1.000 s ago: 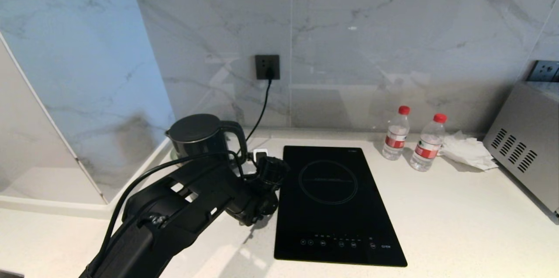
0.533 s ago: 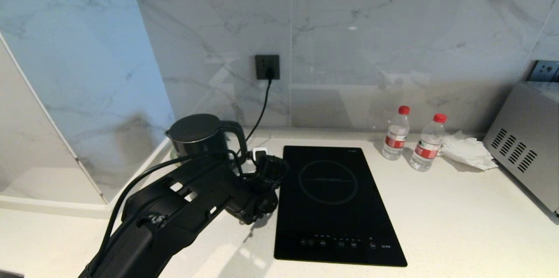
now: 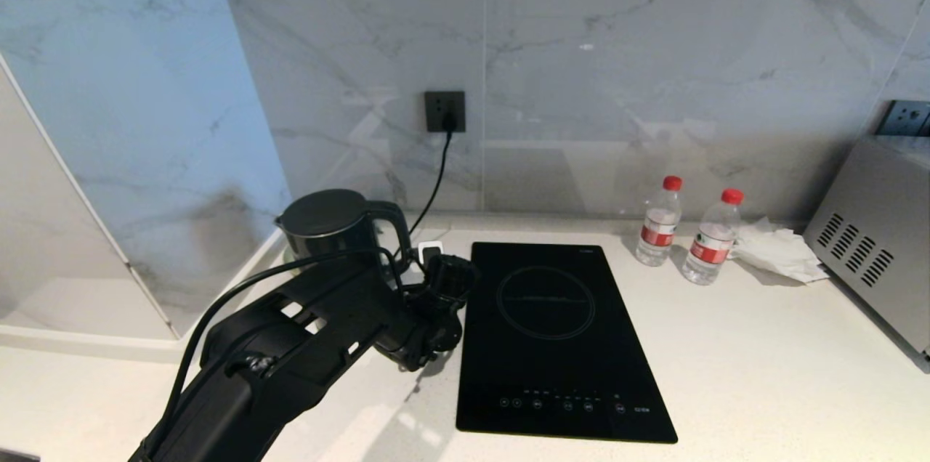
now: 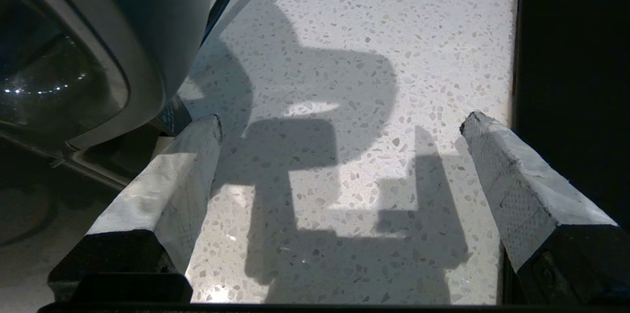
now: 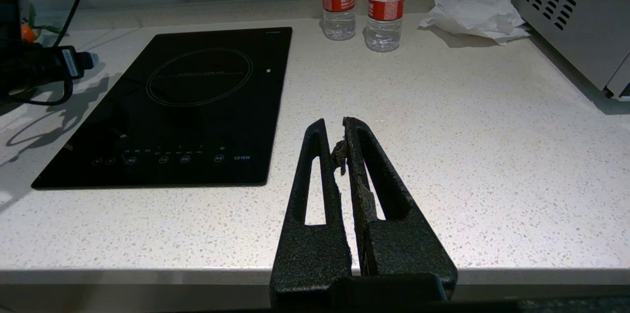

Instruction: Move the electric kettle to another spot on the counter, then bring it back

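Black kettle [image 3: 336, 224] stands at the counter's [image 3: 726, 346] back left, just beside one finger of my left claw [image 4: 339, 123], whose jaws gape, empty. Over the last second little has changed: the handle is not yet between them. My right claw [image 5: 343, 128] rests pressed together.

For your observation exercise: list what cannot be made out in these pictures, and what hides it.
- Electric kettle lower body: head view, hidden behind the left arm.
- Left gripper: head view, partly hidden by its own wrist.
- Hob control labels: head view, too small.
- Microwave: cut off by the picture's edge.
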Available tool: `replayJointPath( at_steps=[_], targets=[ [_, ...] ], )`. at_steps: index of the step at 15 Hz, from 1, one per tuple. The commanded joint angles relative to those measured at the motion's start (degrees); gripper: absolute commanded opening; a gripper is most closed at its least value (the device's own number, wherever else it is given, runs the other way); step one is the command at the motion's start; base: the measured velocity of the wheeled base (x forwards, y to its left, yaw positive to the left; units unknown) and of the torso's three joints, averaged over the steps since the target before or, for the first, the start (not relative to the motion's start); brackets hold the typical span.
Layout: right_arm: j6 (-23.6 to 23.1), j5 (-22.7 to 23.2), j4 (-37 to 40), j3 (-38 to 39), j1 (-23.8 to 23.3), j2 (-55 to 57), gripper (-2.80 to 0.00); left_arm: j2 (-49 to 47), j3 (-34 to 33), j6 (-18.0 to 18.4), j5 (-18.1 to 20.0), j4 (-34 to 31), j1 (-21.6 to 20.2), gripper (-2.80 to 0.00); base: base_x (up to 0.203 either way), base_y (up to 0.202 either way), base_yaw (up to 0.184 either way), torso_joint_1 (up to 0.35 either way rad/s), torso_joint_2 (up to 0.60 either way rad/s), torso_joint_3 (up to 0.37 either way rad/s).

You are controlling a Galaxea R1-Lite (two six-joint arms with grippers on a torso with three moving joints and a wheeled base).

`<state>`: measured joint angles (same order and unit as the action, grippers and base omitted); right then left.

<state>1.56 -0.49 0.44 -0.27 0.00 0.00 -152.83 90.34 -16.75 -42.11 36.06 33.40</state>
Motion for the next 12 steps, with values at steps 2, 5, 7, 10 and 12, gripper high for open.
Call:
replayJointPath(
  at_steps=[2, 5, 7, 10, 12],
  targets=[
    [0.0, 0.0, 0.0, 0.0, 0.0, 0.1, -2.80, -0.3, 0.4, 0.0, -0.3, 0.1, -0.1, 0.00, 0.000, 0.000, 0.000, 0.000, 0.00, 0.000],
    [0.0, 0.0, 0.0, 0.0, 0.0, 0.1, -2.80, -1.7, 3.0, 0.1, -0.3, -3.3, -0.4, 0.00, 0.000, 0.000, 0.000, 0.000, 0.00, 0.000],
    [0.0, 0.0, 0.0, 0.0, 0.0, 0.1, -2.80, -1.7, 3.1, 0.1, -0.3, -3.8, -0.5, 0.00, 0.000, 0.000, 0.000, 0.000, 0.00, 0.000],
    [0.0, 0.0, 0.0, 0.0, 0.0, 0.1, -2.80, -1.7, 3.1, 0.1, -0.3, -4.2, -0.4, 0.00, 0.000, 0.000, 0.000, 0.000, 0.00, 0.000],
    [0.0, 0.0, 0.0, 0.0, 0.0, 0.1, -2.80, -1.6, 3.2, -0.1, -0.3, -3.7, -0.4, 0.00, 0.000, 0.000, 0.000, 0.000, 0.00, 0.000]
  ],
)
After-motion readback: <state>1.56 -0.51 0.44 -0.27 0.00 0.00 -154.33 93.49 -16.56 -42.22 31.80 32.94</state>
